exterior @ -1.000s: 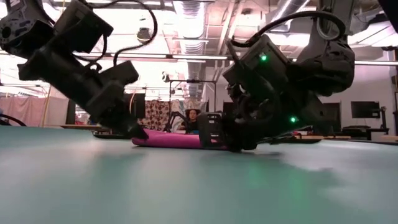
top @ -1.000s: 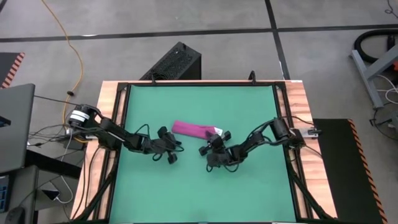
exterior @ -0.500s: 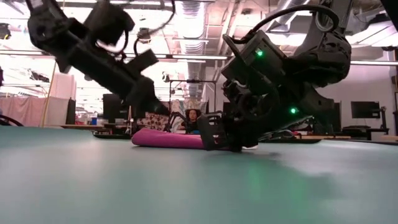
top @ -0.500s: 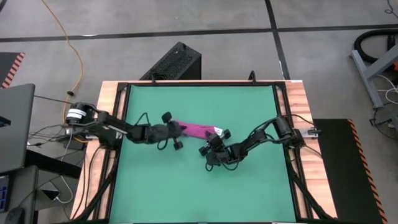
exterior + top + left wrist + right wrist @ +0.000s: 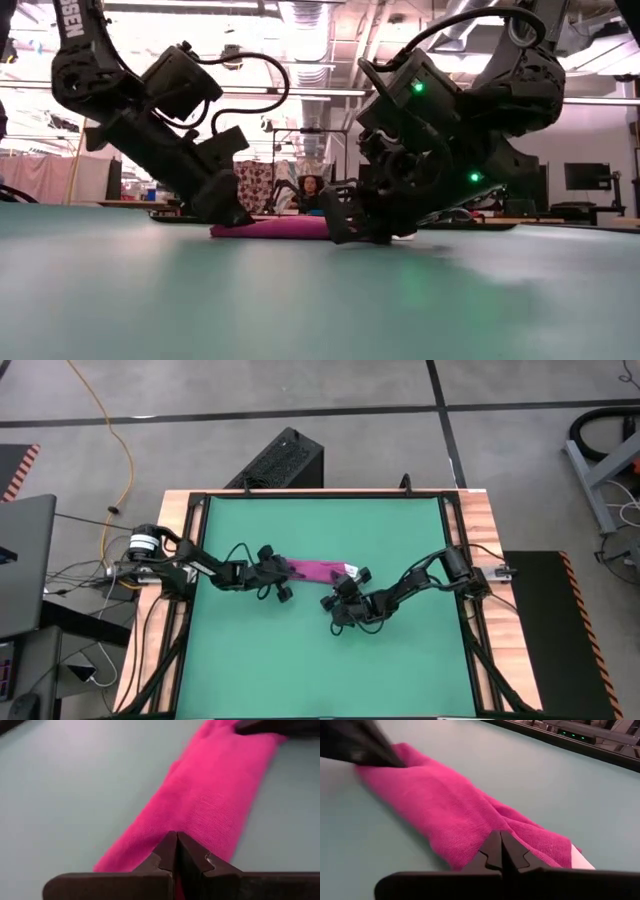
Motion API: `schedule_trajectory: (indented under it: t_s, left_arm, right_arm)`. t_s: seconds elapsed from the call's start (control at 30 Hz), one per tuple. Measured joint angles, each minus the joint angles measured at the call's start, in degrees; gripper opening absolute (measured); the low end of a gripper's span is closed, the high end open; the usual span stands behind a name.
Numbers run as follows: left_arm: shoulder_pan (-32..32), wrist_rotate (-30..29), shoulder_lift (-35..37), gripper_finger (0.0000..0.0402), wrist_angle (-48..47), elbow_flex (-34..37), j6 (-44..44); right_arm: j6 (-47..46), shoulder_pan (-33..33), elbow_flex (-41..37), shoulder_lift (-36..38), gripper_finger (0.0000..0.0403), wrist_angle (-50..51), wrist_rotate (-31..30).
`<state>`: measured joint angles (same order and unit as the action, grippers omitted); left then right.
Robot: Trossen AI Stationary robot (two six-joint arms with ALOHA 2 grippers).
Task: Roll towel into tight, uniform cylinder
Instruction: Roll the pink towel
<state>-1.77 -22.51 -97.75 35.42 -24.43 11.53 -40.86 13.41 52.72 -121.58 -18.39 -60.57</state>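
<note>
Left hand (image 5: 284, 572) moved onto cylinder (image 5: 318, 569); its near end hidden.

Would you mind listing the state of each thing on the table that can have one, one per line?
towel: rolled into a short, flattish roll lying on the green mat, white tag at the right gripper's end.
left gripper: shut, fingertips at one end of the roll.
right gripper: shut, fingertips at the tag end of the roll.
</note>
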Motion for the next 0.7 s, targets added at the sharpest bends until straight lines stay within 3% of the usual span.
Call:
schedule_trajectory:
  t_s: [0.4,0.7]
  left_arm:
    - [5.85,0.69,0.34,0.0,-3.27,-0.03,5.6]
    - [6.11,-0.41,0.75,0.0,-2.26,-0.81,4.46]
  right_arm:
    - [-2.93,-1.66,0.01,1.18,0.0009,9.09,6.8]
    - [-1.53,-0.81,-0.14,3.24,0.0009,8.17,3.62]
